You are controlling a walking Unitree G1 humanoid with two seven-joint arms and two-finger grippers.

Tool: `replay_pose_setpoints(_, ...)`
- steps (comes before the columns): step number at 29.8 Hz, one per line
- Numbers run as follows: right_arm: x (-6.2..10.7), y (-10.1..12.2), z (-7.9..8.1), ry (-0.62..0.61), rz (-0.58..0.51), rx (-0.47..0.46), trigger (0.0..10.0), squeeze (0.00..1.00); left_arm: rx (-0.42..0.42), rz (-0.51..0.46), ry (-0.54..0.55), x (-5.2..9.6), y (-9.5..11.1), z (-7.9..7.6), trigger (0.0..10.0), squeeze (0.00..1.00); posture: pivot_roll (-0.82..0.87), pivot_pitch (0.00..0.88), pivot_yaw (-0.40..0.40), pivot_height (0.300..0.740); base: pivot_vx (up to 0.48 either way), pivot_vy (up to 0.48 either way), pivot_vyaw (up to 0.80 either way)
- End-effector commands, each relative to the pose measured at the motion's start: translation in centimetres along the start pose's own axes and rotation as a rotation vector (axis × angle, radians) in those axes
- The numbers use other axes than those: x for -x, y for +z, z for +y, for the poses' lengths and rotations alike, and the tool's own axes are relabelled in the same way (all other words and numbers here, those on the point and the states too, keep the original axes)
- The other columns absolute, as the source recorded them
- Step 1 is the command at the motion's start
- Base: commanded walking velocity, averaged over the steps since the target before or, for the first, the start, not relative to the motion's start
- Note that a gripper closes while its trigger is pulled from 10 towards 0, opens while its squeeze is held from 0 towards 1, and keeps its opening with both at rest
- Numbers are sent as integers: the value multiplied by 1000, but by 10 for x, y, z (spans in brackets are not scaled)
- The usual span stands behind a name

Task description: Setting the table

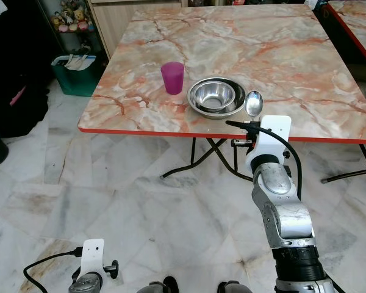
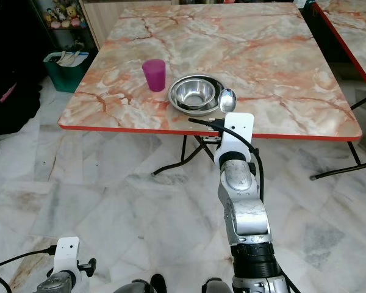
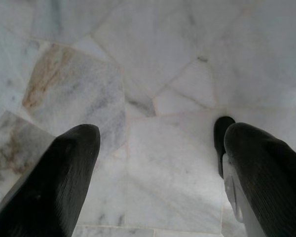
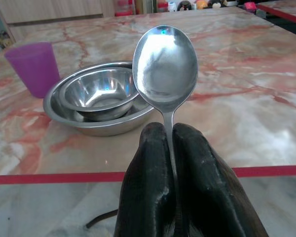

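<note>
A: What stands near the table's (image 1: 305, 73) front edge?
B: A purple cup (image 1: 172, 77) and nested steel bowls (image 1: 216, 96), just apart, around the middle of that edge.
A: Where is free room?
B: The far half, both far corners, and the front right corner lie bare, open to approach

Marble-patterned table (image 1: 280, 55), red edge: purple cup (image 1: 172, 77) beside steel bowl (image 1: 215, 94) nested in steel plate (image 1: 198, 108).
</note>
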State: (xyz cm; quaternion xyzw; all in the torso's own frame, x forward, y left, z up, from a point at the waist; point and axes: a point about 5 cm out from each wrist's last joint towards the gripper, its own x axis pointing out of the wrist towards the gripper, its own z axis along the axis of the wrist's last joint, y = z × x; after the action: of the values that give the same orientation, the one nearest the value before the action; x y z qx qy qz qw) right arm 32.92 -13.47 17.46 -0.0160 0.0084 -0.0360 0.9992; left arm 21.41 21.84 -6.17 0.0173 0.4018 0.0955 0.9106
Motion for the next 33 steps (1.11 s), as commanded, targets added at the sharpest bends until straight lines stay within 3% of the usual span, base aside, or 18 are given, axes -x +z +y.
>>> replay_pose_setpoints(1, 0, 0, 2, 9, 2, -4, 10000, 0, 2, 9, 9, 0, -3, 2, 10000, 0, -125, 168, 66, 740, 255, 0, 0)
replay_pose_setpoints(33, 0, -1, -1, -4, 7, 8, 10000, 0, -2, -16, 9, -1, 5, 0, 10000, 0, -126, 166, 70, 740, 294, 0, 0)
